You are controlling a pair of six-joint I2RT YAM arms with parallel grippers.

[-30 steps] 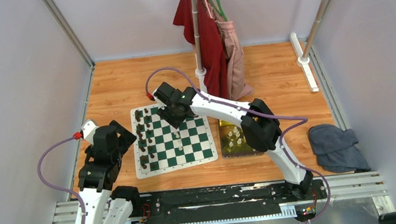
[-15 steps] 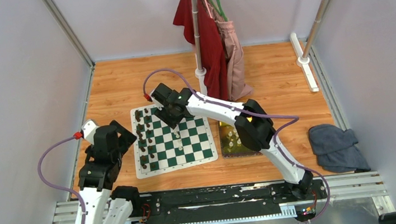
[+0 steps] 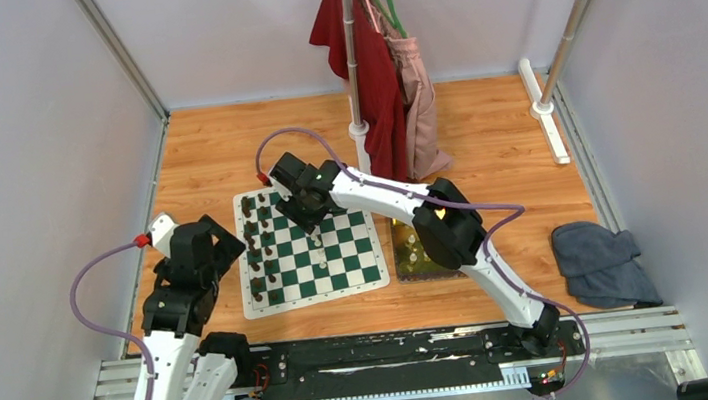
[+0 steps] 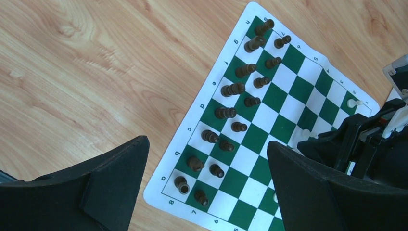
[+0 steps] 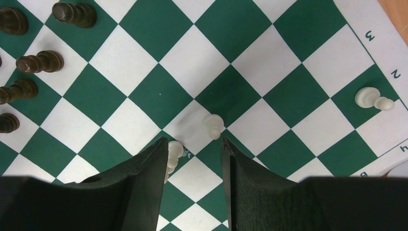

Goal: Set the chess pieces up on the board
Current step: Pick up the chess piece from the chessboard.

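The left gripper (image 4: 204,149) hangs bent over the wooden table off the board's (image 3: 363,271) left edge, its matte black fingers spread wide and empty. The right gripper (image 5: 193,144) points down over mid-board, fingers parted, gripping nothing. A smooth cream pawn (image 5: 213,126) stands just beyond its tips.

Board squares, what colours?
Dark green and white; the board shows best in the right wrist view.
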